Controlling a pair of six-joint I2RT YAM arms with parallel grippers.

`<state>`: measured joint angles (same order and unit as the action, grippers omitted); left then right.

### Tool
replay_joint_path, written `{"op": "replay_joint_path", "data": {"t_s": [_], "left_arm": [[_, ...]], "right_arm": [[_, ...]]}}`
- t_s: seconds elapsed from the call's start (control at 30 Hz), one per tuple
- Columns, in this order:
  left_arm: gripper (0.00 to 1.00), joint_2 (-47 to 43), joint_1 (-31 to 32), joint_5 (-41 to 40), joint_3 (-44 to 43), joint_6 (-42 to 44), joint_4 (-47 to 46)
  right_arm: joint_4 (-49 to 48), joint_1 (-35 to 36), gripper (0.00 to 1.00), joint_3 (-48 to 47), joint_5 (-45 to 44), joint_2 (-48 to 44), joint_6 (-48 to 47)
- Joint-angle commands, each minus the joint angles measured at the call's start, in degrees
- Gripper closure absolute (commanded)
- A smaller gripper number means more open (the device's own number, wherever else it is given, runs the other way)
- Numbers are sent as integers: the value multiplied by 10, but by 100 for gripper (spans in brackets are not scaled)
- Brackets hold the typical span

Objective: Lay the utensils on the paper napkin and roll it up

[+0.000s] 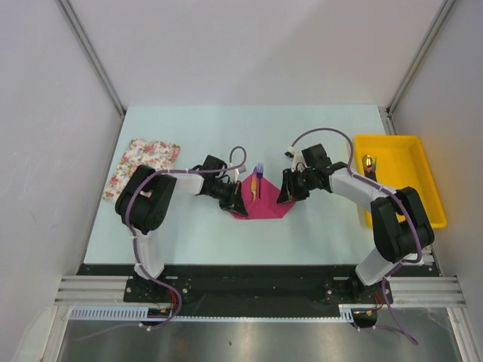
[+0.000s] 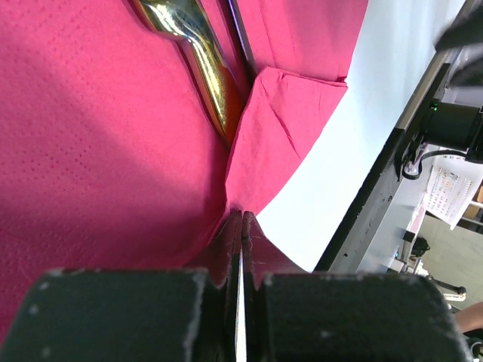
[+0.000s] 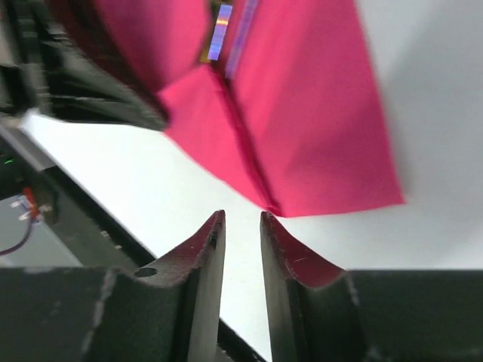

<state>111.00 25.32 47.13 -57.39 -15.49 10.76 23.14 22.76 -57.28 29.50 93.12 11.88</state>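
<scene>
The magenta paper napkin (image 1: 264, 205) lies mid-table, its near corner folded up. On it rest the utensils, a purple fork (image 1: 259, 171) and a yellow-orange piece (image 1: 255, 185), their upper ends sticking out past the far edge. My left gripper (image 1: 238, 197) is shut on the napkin's left edge; the left wrist view shows the paper (image 2: 98, 151) pinched at the fingertips (image 2: 242, 215), with the shiny yellow utensil (image 2: 198, 56) lying in the fold. My right gripper (image 1: 287, 193) stands a little open just off the napkin's right corner (image 3: 324, 151), nothing between its fingers (image 3: 241, 219).
A yellow tray (image 1: 396, 142) at the right edge holds a small item (image 1: 367, 162). A white floral cloth (image 1: 143, 162) lies at the far left. The table's near edge and black rail (image 2: 377, 196) are close in front of the napkin.
</scene>
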Motion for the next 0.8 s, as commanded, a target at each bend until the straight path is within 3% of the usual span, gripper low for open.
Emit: {"op": "replay_joint_path", "data": {"t_s": [0.0, 0.37, 0.77], "left_arm": [[100, 2, -10, -52, 4, 16, 2], [99, -1, -10, -42, 11, 13, -13], [99, -3, -10, -42, 14, 11, -15]], "right_arm": [[-48, 28, 74, -18, 60, -11, 44], [-113, 65, 80, -32, 36, 105, 72], [-79, 89, 83, -49, -23, 139, 47]]}}
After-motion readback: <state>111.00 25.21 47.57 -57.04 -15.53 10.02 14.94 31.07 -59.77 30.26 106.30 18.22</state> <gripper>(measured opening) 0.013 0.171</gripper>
